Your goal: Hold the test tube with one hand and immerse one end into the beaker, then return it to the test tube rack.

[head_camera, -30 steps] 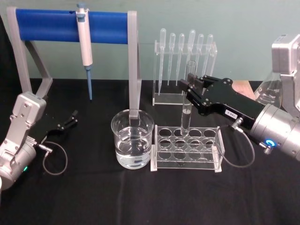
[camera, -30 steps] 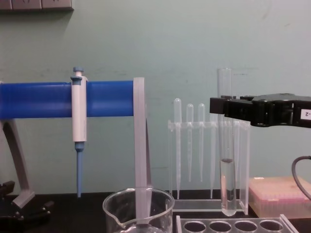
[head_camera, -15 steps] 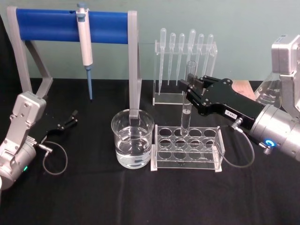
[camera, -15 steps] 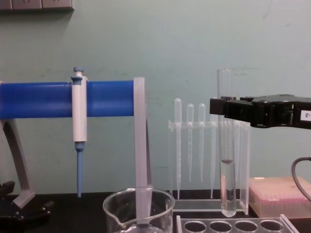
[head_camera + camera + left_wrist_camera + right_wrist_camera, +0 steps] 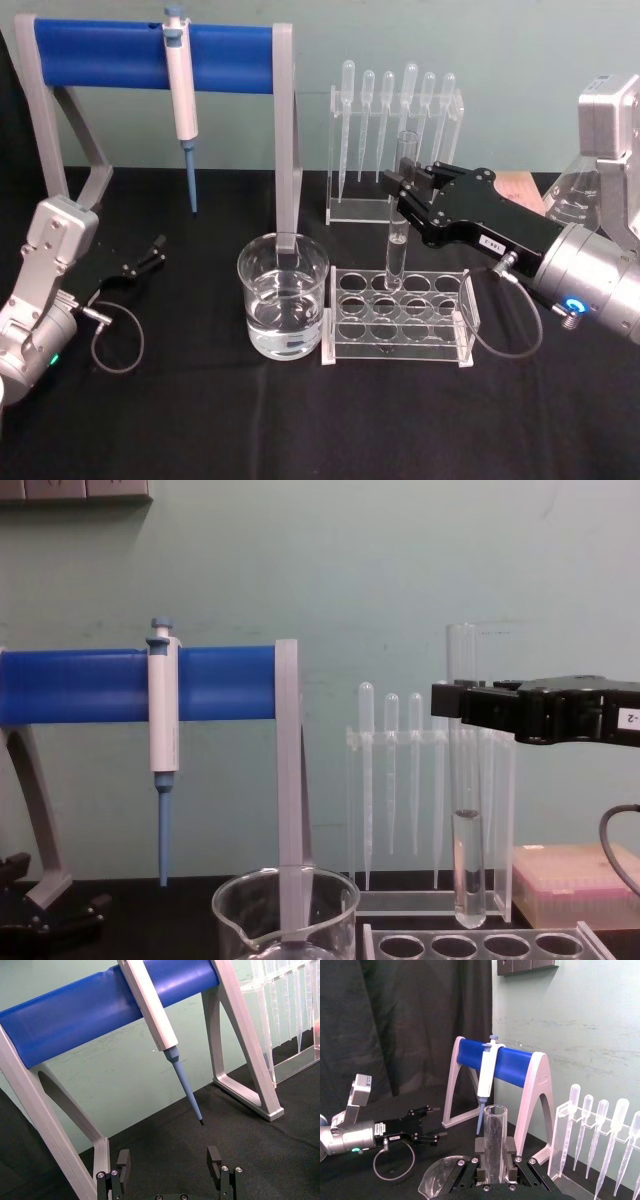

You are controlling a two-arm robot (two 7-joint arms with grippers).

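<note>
The test tube [image 5: 396,250], upright just above the rack [image 5: 395,352] and clamped between the fingers of the right gripper [image 5: 402,188], could crack on a hole's rim if lowered off-centre; the left gripper [image 5: 170,1165] is parked at the table's left, fingers apart.

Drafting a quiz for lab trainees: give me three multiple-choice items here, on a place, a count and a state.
1. Where is the test tube? A in the beaker; B upright over the rack; C flat on the table.
2. How many pipettes hang in the stand? A two; B six; C ten.
3. The left pincer is: A open, empty; B shut on the pipettor; C shut on the beaker.
Key: 1 B, the right pincer holds it above the rack's holes; 2 B, six bulbs show; 3 A, its fingers stand apart, nothing between.
</note>
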